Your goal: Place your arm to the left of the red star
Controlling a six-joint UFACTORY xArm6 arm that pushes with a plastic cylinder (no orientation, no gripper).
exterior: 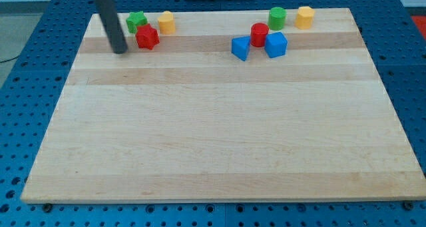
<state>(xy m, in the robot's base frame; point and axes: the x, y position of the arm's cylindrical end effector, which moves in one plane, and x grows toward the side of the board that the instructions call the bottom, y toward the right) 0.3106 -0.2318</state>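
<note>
The red star (pixel 147 37) lies near the board's top left. A green block (pixel 136 20) sits just above and left of it, touching or nearly so, and a yellow block (pixel 166 22) sits above and right of it. My tip (pixel 120 51) rests on the board just left of the red star, a small gap away, slightly lower in the view. The dark rod rises from it toward the view's top left.
A second cluster sits at the top right: a red cylinder (pixel 259 34), two blue blocks (pixel 241 48) (pixel 275 44), a green cylinder (pixel 277 17) and a yellow block (pixel 304 17). The wooden board (pixel 219 134) lies on a blue perforated table.
</note>
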